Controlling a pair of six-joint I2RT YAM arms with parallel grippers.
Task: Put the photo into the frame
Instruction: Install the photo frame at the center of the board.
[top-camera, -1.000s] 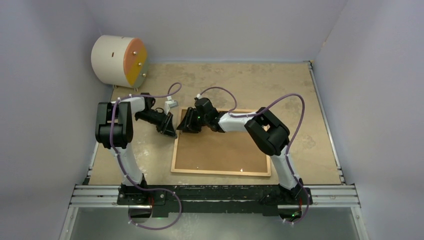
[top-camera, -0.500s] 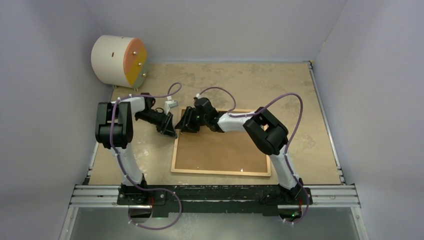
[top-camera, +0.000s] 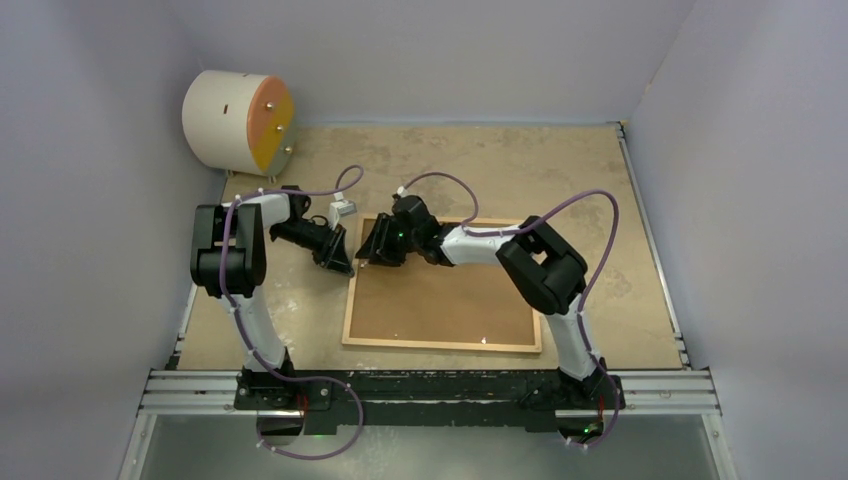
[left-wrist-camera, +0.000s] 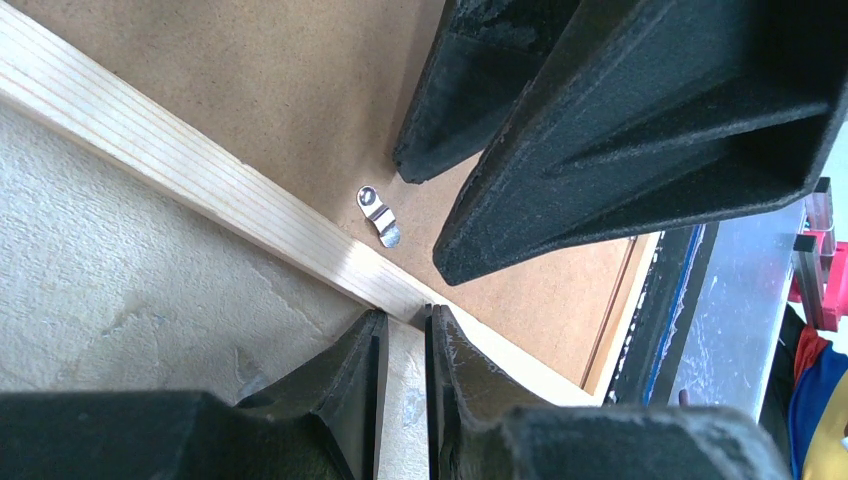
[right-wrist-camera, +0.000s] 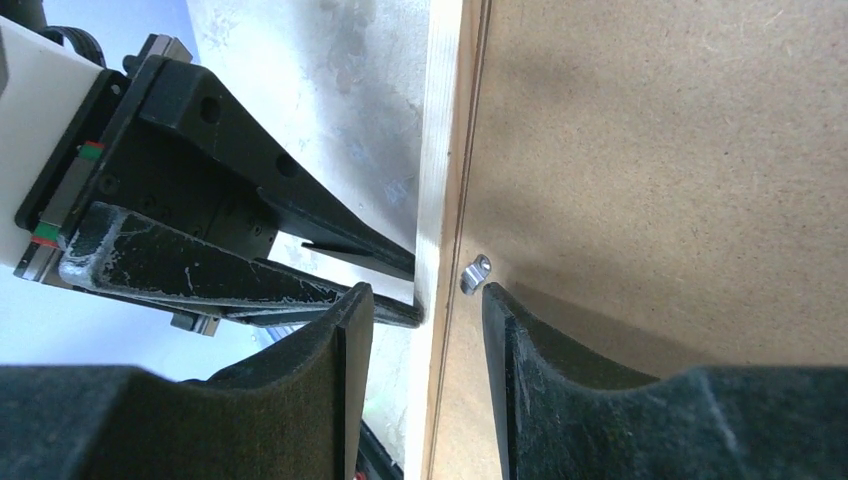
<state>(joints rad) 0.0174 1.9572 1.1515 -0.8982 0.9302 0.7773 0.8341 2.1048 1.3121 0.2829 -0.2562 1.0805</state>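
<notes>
Right gripper (right-wrist-camera: 425, 295): about half open, holds nothing, 2 fingers straddle left rail of frame (top-camera: 443, 345). 1 finger (right-wrist-camera: 540, 380) over brown backing board (top-camera: 440, 300), tip just beside small metal tab (right-wrist-camera: 476, 272). Left gripper (left-wrist-camera: 405, 320): narrow slit between fingers, same rail held in it, facing right gripper. Frame lies flat, back up, middle of table (top-camera: 500, 170). Cream drum (top-camera: 238, 120) with orange-yellow face at far left corner, well apart.
</notes>
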